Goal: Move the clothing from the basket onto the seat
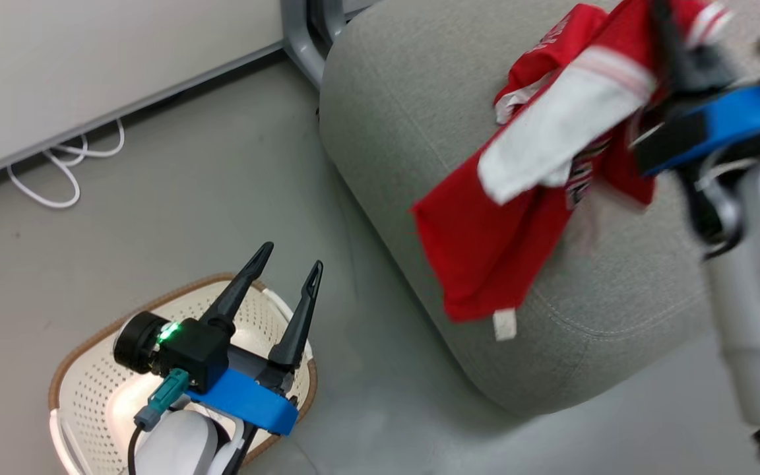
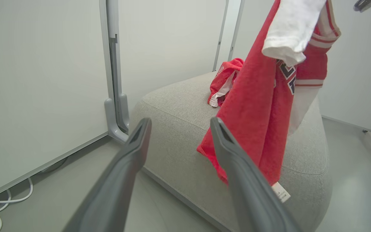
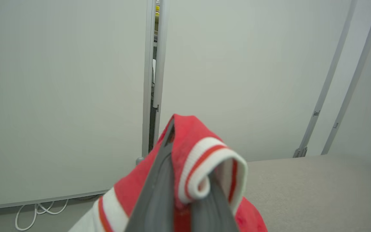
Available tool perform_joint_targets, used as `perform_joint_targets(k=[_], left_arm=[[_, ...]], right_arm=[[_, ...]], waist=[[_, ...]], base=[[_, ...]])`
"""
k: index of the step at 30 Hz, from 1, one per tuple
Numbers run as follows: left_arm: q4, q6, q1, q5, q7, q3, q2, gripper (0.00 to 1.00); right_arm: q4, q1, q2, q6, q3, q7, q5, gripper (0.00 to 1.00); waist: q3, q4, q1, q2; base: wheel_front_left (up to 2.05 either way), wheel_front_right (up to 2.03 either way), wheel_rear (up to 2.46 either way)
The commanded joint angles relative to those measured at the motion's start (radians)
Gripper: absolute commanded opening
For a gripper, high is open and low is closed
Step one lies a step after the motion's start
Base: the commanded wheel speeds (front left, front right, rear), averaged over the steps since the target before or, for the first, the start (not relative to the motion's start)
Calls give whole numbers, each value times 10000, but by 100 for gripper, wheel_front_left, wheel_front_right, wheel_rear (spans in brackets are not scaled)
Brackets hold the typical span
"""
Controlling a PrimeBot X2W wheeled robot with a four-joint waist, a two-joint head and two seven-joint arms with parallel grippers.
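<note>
Right end effector [image 3: 187,167] clamps jersey [image 1: 485,251] above seat [image 1: 406,119]; head view: left end effector [image 1: 291,257] wide over basket [image 1: 93,386].

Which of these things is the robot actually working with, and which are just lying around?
Job: red white-trimmed jersey; crumpled red garment; cream perforated plastic basket; grey fabric seat cushion.
Lying about: white floor cable; grey metal partition foot.

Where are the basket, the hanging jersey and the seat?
basket [image 1: 93,386], head view, perforated inner wall.
jersey [image 1: 485,251], head view, hanging red body.
seat [image 1: 406,119], head view, bare grey top.
</note>
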Motion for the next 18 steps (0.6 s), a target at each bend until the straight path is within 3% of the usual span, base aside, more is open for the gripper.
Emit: perform_joint_targets(k=[1, 11, 18], left_arm=[[-87, -16, -264, 63, -30, -16, 109, 100], [-558, -16, -1125, 177, -30, -313, 619, 100], [-914, -16, -1892, 284, -29, -567, 937, 100]], right_arm=[[-219, -353, -287, -1, -339, 184, -145, 0], [-1943, -2433, -2071, -1, -2509, 1678, -487, 0], [-1660, -3323, -3115, -1, -3905, 1622, -584, 0]], waist=[[368, 280, -1, 0], [1786, 790, -1, 0], [2854, 1050, -1, 0]], base=[[0, 0, 0], [0, 0, 0], [0, 0, 0]])
